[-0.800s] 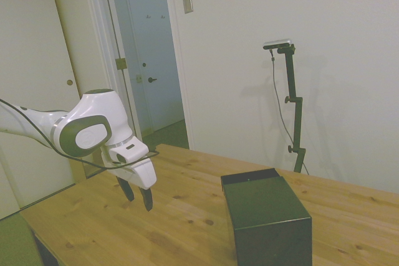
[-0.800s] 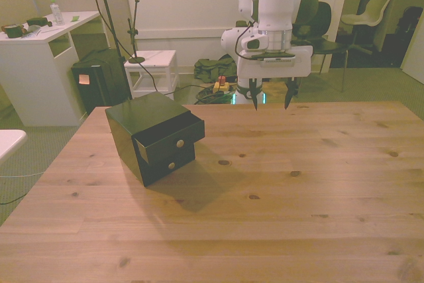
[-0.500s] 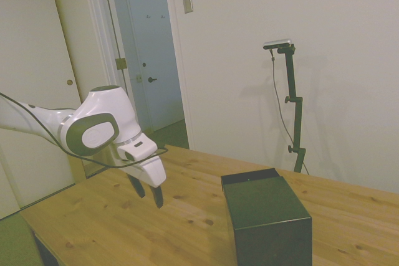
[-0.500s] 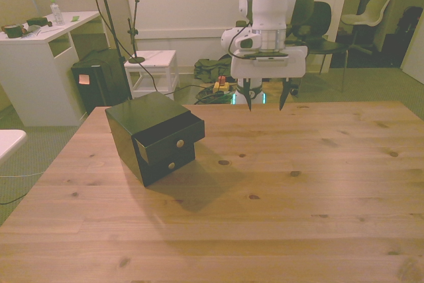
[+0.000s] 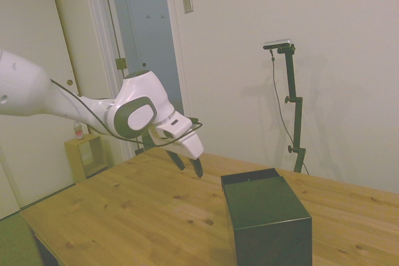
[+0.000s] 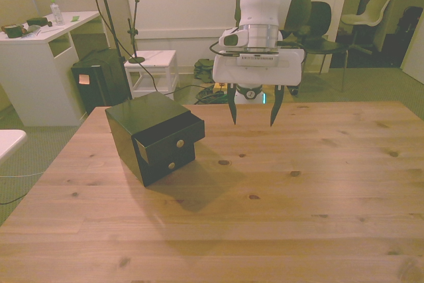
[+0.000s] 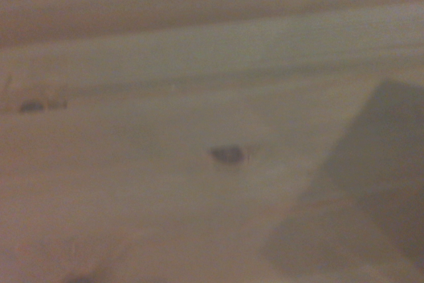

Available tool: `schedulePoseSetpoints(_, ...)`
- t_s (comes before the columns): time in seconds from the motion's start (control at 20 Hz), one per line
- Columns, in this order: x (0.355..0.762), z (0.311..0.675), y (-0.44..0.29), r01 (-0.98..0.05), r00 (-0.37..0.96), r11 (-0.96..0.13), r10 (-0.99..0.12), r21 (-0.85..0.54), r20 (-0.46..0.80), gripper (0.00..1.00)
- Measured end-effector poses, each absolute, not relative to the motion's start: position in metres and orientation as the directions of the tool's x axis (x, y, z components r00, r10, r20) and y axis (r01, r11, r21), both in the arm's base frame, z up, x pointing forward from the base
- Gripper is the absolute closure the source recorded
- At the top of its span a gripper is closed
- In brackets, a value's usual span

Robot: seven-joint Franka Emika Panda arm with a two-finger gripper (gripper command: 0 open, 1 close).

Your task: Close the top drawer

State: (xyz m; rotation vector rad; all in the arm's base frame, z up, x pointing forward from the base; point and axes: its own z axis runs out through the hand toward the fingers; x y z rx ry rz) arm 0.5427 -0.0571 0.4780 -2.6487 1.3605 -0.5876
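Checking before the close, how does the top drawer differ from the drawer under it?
The top drawer sticks out from the black cabinet, partly open; the lower drawer sits flush, shut. The top drawer's front sits nearer the open gripper, which touches neither. Both are matte black with one small round tan knob.

Dim, warm, yellowish indoor light; soft shadows fall on the table (image 6: 318,183). The wrist view is blurred, washed-out and out of focus.

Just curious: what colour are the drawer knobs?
Tan, brass-coloured knobs on the black cabinet; clearest in the front view.
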Motion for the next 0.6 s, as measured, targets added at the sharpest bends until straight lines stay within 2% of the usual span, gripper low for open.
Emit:
schedulePoseSetpoints(0.25,0.583,0.489,-0.082,-0.787,0.442,-0.549,-0.820,-0.282,0.362,0.00)
schedulePoseSetpoints(0.6,0.593,0.489,-0.099,-0.811,0.389,-0.520,-0.822,-0.269,0.415,0.00)
